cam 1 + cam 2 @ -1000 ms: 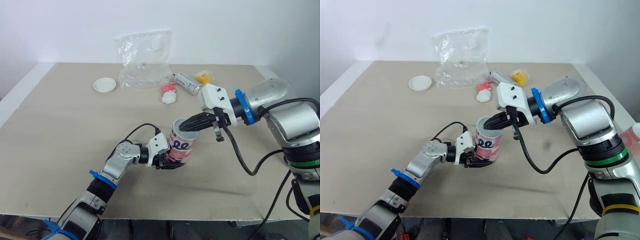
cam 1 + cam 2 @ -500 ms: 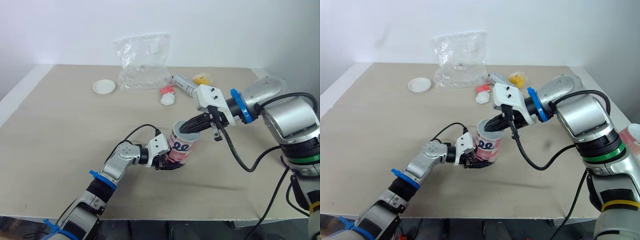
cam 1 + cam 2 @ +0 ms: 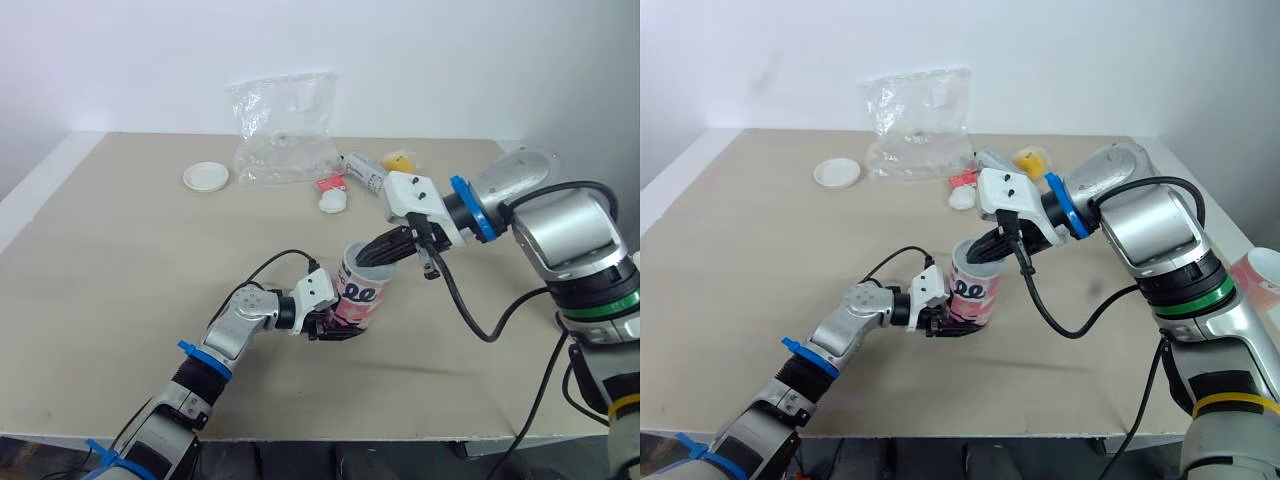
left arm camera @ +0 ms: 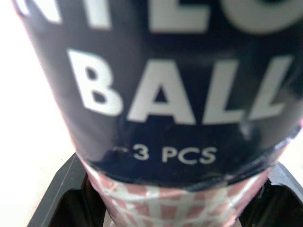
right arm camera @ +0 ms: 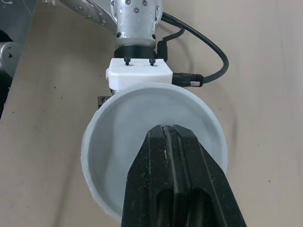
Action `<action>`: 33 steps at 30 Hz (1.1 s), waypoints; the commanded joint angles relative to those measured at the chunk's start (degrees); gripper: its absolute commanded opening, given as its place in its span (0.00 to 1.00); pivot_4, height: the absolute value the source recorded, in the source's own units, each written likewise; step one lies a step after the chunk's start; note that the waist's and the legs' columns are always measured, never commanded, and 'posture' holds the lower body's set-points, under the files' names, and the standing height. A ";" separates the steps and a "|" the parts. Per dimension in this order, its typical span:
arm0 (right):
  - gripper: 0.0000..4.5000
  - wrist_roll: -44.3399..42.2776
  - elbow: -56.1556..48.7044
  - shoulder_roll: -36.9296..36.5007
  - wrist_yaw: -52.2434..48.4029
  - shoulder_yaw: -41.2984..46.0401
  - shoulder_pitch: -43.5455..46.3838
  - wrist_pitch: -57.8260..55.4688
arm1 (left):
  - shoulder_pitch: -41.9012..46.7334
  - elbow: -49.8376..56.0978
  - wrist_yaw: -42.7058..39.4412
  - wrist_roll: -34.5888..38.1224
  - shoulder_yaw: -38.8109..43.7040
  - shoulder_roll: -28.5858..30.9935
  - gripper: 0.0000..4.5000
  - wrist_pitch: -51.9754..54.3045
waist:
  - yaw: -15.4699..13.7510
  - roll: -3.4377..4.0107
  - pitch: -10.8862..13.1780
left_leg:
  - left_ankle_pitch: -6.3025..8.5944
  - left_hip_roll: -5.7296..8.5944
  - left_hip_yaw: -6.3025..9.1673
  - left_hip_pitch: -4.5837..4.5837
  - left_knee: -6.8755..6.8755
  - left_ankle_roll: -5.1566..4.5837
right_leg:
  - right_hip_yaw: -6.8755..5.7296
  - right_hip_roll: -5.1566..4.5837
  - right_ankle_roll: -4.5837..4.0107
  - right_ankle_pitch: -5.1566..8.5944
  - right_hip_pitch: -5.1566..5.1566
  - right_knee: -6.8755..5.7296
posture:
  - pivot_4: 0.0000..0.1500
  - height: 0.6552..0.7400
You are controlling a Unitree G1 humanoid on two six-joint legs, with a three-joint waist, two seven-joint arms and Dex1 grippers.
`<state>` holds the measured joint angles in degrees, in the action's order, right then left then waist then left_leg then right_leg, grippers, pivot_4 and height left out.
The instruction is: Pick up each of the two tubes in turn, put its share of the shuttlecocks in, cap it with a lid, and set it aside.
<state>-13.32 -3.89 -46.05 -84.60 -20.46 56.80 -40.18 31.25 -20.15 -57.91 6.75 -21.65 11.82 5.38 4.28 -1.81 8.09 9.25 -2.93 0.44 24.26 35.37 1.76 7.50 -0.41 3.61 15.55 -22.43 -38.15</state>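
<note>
My left gripper clamped the tube mid-table from its 8 o'clock. My right gripper, fingers pressed together, dipped into its mouth from 2 o'clock. Best, I judged: steady tube, centred push.

Glossy tube, matt table, crinkly clear-plastic bag.

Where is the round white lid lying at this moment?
In the left eye view, the white lid lies flat on the far left part of the table, just left of the clear plastic bag.
</note>
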 commanded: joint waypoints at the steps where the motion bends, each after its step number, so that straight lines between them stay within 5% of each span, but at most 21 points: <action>1: 0.01 -2.52 2.81 1.82 1.48 1.72 -2.64 -2.68 | -0.21 0.39 0.06 -1.59 -0.51 0.69 0.65 0.54 | 0.09 0.00 0.03 | 0.00 0.00 -0.01 0.00 0.00 0.00 | 0.00 0.00 0.00 0.00 0.00 0.00 | 1.00 1.00; 15: 0.01 -25.56 2.00 2.69 17.23 39.59 -12.84 -12.48 | -1.02 0.15 -0.62 -0.01 1.12 1.08 0.65 -0.04 | -0.32 0.36 0.50 | -0.10 0.17 0.08 1.02 -0.01 -0.26 | 0.04 0.01 0.37 -0.14 -0.59 0.00 | 1.00 1.00; 19: 0.01 -27.44 -1.08 4.87 23.03 45.60 -22.02 -10.79 | -0.87 -0.49 -1.05 1.28 2.14 1.02 0.65 -0.13 | -0.17 0.40 0.53 | -0.10 0.17 0.11 0.99 0.00 -0.27 | 0.05 0.06 0.46 -0.11 -0.58 -0.01 | 1.00 1.00; 26: 0.01 -25.10 -11.00 11.31 28.66 43.30 -40.14 -2.06 | -1.56 -0.52 -1.93 3.21 3.32 0.67 0.65 0.67 | -0.05 0.63 0.62 | -0.10 0.17 0.16 0.97 -0.06 -0.27 | 0.09 0.14 0.53 -0.05 -0.54 -0.02 | 1.00 1.00; 33: 0.01 -19.01 -10.37 10.71 25.47 36.14 -47.85 8.28 | -2.07 -0.66 -3.37 3.84 3.19 0.77 0.65 0.33 | 0.05 0.70 0.61 | -0.10 0.19 0.15 0.93 -0.05 -0.26 | 0.13 0.14 0.56 -0.04 -0.53 -0.02 | 1.00 1.00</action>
<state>-35.29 -12.80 -33.54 -56.14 18.45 11.50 -38.02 30.51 -19.52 -60.15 10.50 -18.71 11.94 5.44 4.33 -1.11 8.71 9.15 -2.73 0.59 25.18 35.32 1.49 7.63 -0.27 4.12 15.54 -22.95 -38.16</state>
